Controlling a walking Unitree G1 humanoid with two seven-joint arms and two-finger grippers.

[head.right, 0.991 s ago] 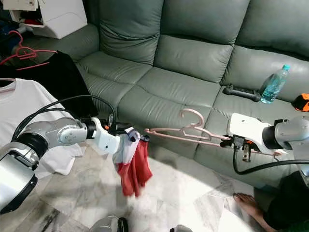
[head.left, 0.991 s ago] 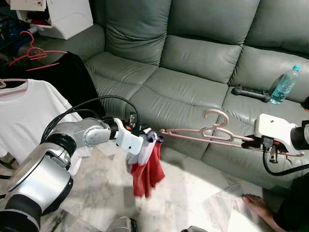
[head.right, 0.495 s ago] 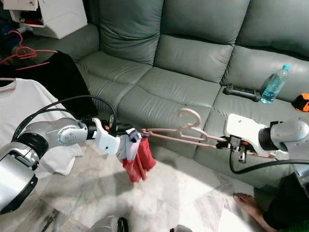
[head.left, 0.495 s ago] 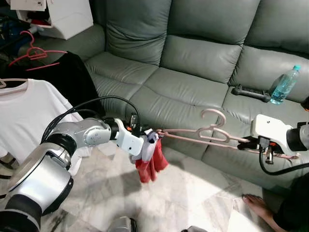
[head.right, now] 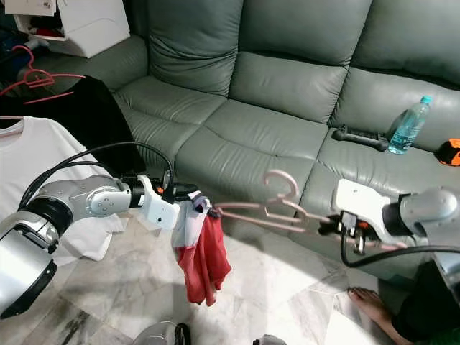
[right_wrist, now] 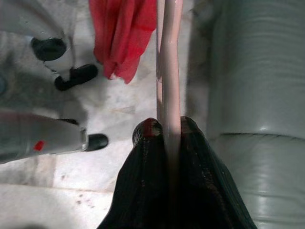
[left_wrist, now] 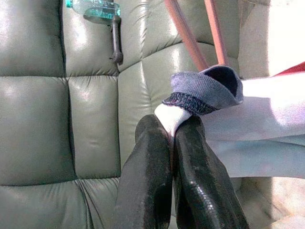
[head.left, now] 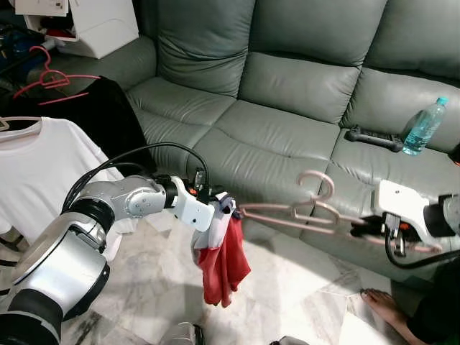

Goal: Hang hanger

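Both jaws are closed: the right gripper (right_wrist: 167, 125) clamps one end of the pink hanger (head.left: 302, 212), and the left gripper (left_wrist: 172, 128) pinches the white cloth beside the blue-grey collar of a red-and-white garment (head.left: 221, 259). The hanger spans the gap between the two grippers, its long axis running level from one to the other, parallel to the sofa's (head.left: 287, 108) front edge and just in front of it. Its hook stands up at mid-span. Its free tip points at the left gripper and meets the garment's neck there. The cloth hangs straight down from the left jaws over open marble floor (head.left: 287, 287). Beyond the right gripper, on the seat, lie a bottle (head.left: 424, 126) and a remote (head.left: 372, 137). A person's bare foot (head.left: 384, 305) rests on the floor below the right gripper. Outward of the left arm hang a white shirt (head.left: 39, 172) and a black one (head.left: 108, 115).
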